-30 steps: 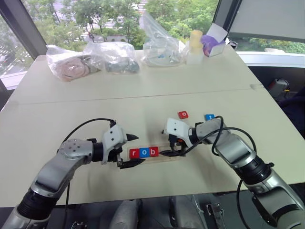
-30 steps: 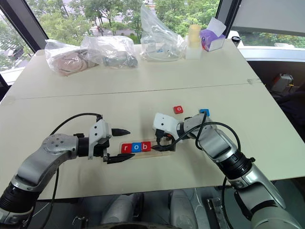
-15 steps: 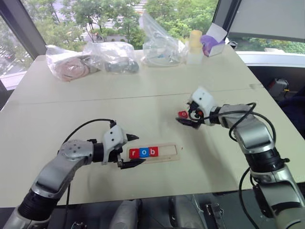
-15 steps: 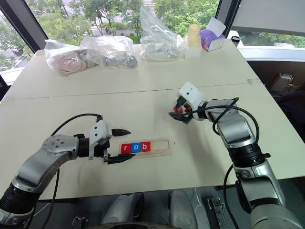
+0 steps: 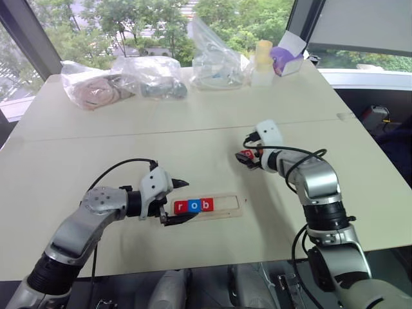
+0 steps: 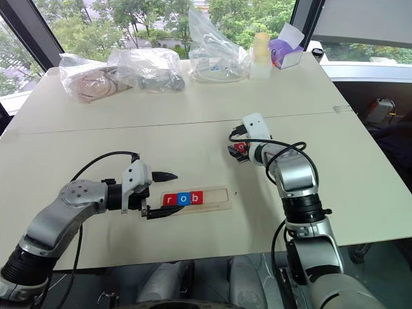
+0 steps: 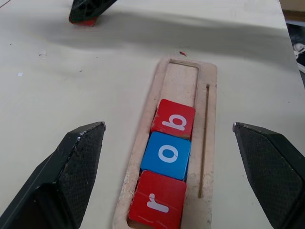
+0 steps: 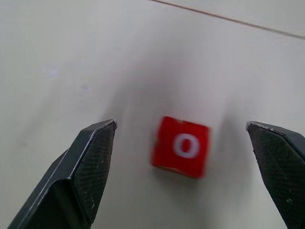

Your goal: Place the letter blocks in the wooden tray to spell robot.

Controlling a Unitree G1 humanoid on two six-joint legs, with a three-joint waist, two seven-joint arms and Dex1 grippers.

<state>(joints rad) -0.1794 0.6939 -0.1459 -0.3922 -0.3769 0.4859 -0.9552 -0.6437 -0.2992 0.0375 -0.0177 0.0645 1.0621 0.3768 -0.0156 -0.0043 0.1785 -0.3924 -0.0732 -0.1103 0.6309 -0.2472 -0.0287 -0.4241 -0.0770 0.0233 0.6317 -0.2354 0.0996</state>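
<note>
red o block (image 8: 181,146), pale wooden tray (image 7: 208,124)

A: Light check? 
B: Bright daylight from the windows (image 5: 116,26) behind the bench (image 5: 193,122). Even, no hard glare on the bench top.
A: Shadows?
B: Soft, falling away from the windows. Faint one under the right hand (image 5: 248,158).
A: Focus?
B: Head views sharp. Right wrist view is soft: the red o block (image 8: 181,146) is smeared. Left wrist view crisp on the wooden tray (image 7: 209,119).
</note>
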